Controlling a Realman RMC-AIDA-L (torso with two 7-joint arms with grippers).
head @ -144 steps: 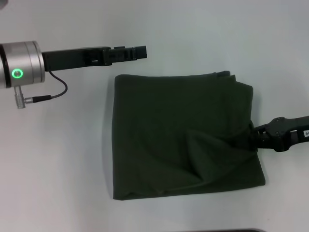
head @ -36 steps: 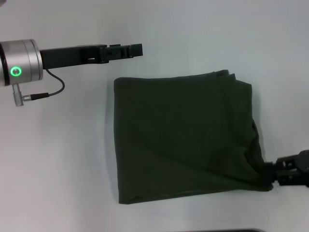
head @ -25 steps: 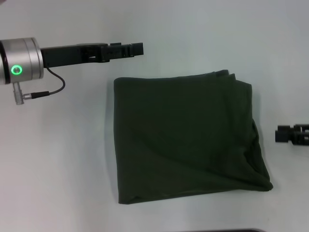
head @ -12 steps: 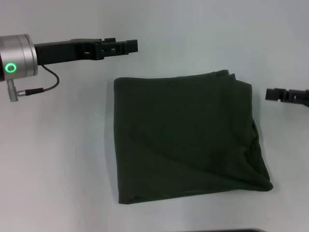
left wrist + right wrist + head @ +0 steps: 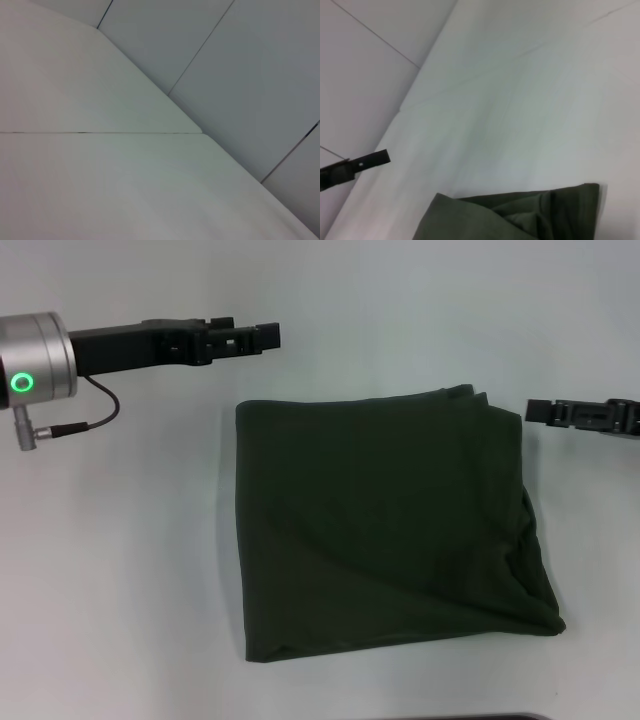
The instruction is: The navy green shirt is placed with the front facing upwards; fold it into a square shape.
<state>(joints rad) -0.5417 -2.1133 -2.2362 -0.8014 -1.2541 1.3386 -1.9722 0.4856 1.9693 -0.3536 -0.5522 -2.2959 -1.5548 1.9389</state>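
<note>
Item: the navy green shirt (image 5: 385, 525), folded into a roughly square bundle, plain green side up, lying flat on the white table (image 5: 130, 570) at the centre of the head view. Edges: the left edge runs straight from far to near; the far edge is nearly straight, with stacked layers showing at the far right corner (the same layered corner shows in the right wrist view (image 5: 520, 215)); the right edge is uneven, bulging outward toward the near right corner, where a rounded fold sticks out; the near edge slants slightly, with the near left corner a little lifted. A long diagonal crease crosses the cloth from the left side down to the near right corner. Left gripper (image 5: 268, 336): held above the table beyond the shirt's far left corner, apart from the cloth, its arm reaching in from the left; whether its fingers are open or closed cannot be told, and it has hold of nothing visible. Right gripper (image 5: 535, 411): entering from the right edge, level with the shirt's far right corner and just beside it, not touching; finger state likewise cannot be told, nothing seen in its hold. Open room: bare table lies on all sides of the shirt, widest to the left and on the far side, narrower along the near side.
</note>
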